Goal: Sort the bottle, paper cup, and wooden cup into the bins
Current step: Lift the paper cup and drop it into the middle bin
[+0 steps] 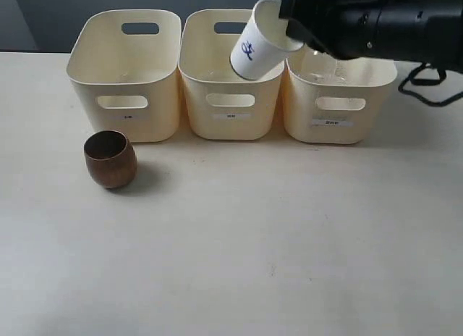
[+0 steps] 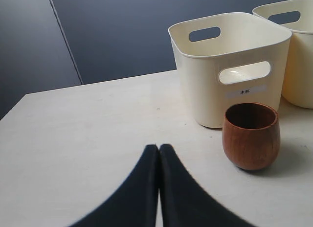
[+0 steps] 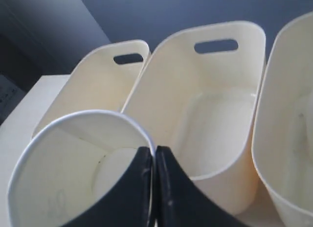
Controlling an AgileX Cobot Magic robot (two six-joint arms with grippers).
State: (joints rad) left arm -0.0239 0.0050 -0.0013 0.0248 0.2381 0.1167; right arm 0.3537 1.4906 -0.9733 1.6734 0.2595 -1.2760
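My right gripper (image 1: 288, 26) is shut on the rim of the white paper cup (image 1: 257, 44), which hangs tilted above the middle bin (image 1: 230, 97). In the right wrist view the fingers (image 3: 166, 188) pinch the cup's wall (image 3: 63, 173), with the middle bin (image 3: 215, 134) beyond. The dark brown wooden cup (image 1: 110, 158) stands upright on the table before the left bin (image 1: 126, 82). My left gripper (image 2: 159, 147) is shut and empty, low over the table, short of the wooden cup (image 2: 251, 135). The clear bottle (image 1: 325, 69) lies faintly visible inside the right bin (image 1: 338, 108).
The three bins stand in a row at the back of the cream table (image 1: 253, 249). A dark wall rises behind them. A black cable (image 1: 432, 86) hangs from my right arm above the table.
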